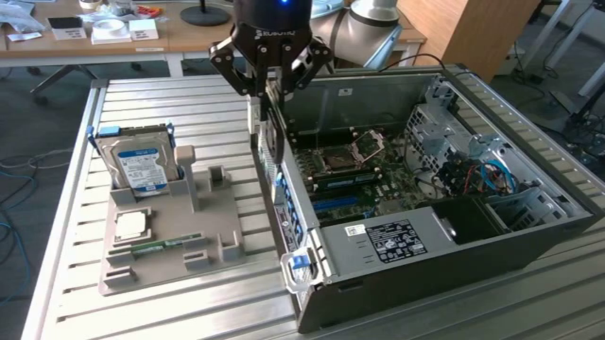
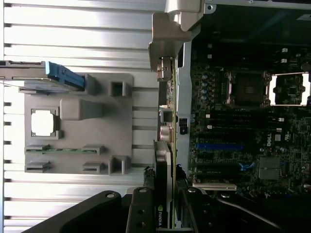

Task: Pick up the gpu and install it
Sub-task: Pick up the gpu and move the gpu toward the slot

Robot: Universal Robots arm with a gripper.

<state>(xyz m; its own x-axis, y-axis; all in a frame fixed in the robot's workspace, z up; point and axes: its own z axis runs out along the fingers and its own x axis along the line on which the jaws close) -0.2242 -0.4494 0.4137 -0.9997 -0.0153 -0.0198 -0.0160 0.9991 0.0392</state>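
The gpu (image 1: 273, 124) hangs on edge from my gripper (image 1: 272, 86), which is shut on its upper end. It hovers over the rear wall of the open computer case (image 1: 454, 241), just above the case's edge. In the wrist view the gpu (image 2: 166, 160) shows edge-on between the two fingers (image 2: 141, 211), its pale metal bracket (image 2: 167, 34) at the far end, lined up along the case wall. Inside the case lies the motherboard (image 1: 364, 173) with a blue slot (image 2: 218, 146) and other slots beside it.
A grey parts holder (image 1: 175, 237) sits at the exterior view's left of the case, carrying a hard drive (image 1: 142, 166), a square chip (image 1: 130, 225) and a small memory stick (image 1: 166, 246). A power supply (image 1: 397, 237) and cables (image 1: 482, 177) fill the case's near end.
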